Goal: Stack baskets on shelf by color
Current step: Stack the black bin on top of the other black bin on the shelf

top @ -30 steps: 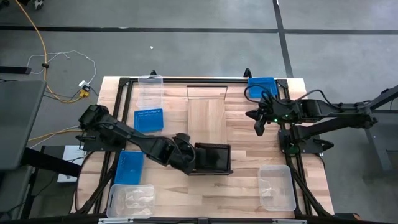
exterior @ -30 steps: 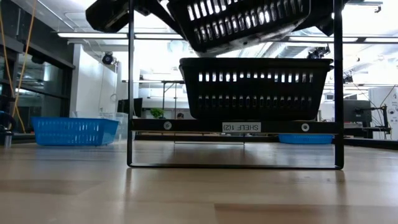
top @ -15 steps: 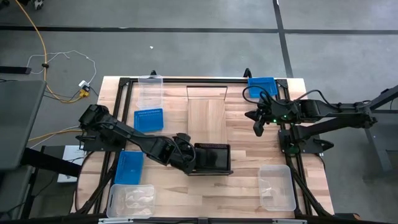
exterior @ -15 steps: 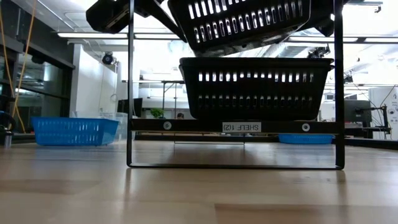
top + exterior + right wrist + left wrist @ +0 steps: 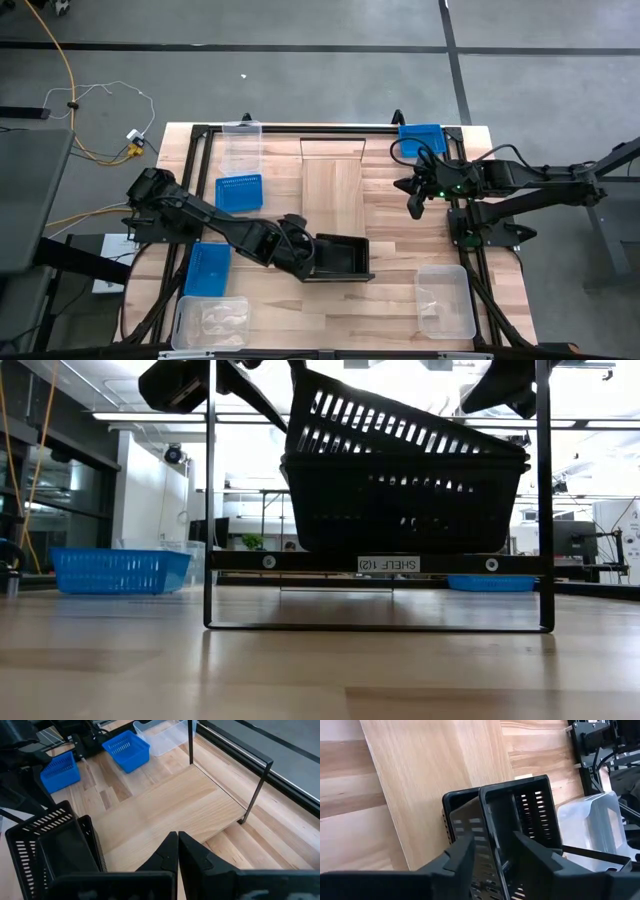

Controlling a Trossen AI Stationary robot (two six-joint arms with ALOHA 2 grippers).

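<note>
Robotics lab — ceiling strip lights [image 5: 130,417], cabled concrete floor [image 5: 300,80].

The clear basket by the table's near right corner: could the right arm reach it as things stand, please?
Probably yes: the clear basket lies uncovered with bare tabletop around it, and the right gripper, shut and empty, hovers on that side.

Orange cable [image 5: 66,70] on grey floor [image 5: 300,60], white wires [image 5: 120,100], planked tabletop [image 5: 395,300]

One basket [image 5: 400,435] was nested at a tilt in another basket [image 5: 400,510] at the shelf's [image 5: 332,190] near end. Four baskets [image 5: 239,193] were placed left of the shelf, one [image 5: 445,300] near right.
</note>
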